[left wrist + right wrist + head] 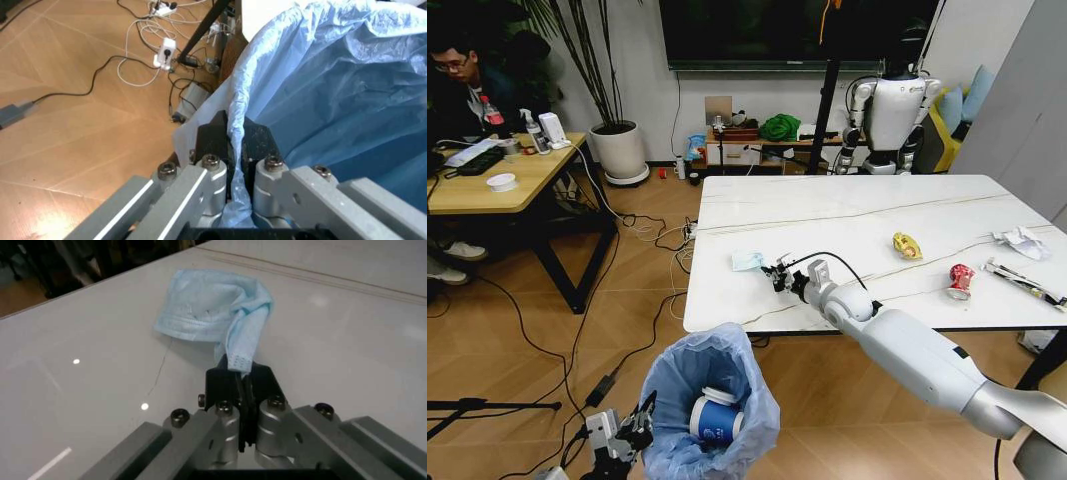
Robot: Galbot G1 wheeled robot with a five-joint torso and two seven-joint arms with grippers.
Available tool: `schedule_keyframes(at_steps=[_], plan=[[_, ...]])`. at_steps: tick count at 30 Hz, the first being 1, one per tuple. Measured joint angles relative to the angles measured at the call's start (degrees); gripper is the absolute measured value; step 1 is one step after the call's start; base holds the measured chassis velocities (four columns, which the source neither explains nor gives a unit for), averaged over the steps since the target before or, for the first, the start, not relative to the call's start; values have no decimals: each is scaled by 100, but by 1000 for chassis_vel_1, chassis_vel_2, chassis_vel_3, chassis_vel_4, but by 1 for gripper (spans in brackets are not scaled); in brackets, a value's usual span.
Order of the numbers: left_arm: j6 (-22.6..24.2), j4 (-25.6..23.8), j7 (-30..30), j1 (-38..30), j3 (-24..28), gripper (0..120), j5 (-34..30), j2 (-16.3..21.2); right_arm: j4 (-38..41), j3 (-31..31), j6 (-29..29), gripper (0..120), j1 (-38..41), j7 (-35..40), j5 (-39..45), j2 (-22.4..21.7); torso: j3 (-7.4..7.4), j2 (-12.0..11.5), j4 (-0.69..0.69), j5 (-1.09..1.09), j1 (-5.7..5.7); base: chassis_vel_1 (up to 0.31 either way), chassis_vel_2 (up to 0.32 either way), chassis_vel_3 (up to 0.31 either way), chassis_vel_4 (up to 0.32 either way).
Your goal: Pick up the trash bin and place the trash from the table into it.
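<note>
- Your left gripper (235, 150), at the head view's bottom left, has its jaws clamped on the trash bin (710, 400) liner rim, holding the crinkly blue bag open below the table (847, 215) edge.
- Your right gripper (241, 385) pinches a soft, pleated blue face mask (210, 312) by one corner, frame centre.
- A paper cup (715, 417) sits inside the bin.

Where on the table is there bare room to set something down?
The table's far half is bare, as is the middle between the blue face mask and yellow wrapper. Crowded: the right end, with red can and paper scraps.
</note>
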Motion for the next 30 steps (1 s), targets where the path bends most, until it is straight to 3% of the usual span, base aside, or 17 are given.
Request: schedule_keyframes(at_steps=[10, 21, 23, 30], plan=[[-63, 157, -16, -67, -11, 0, -314, 581, 486, 479, 99, 0, -185, -149, 226, -537, 0, 0, -1, 1, 0, 0, 0, 0, 0], [-84, 83, -5, -156, 65, 0, -411, 698, 1674, 690, 411, 0, -420, -416, 601, -1345, 0, 0, 0, -1, 0, 0, 0, 0, 0], [-82, 122, -10, -179, 167, 0, -410, 792, 1923, 913, 501, 0, -618, -551, 610, -1706, 0, 0, 0, 2, 0, 0, 0, 0, 0], [-62, 415, -59, -432, 429, 0, -479, 1052, 2212, 1651, 758, 0, -1164, -809, 602, -2298, -1, 0, -1, 0, 0, 0, 0, 0, 0]])
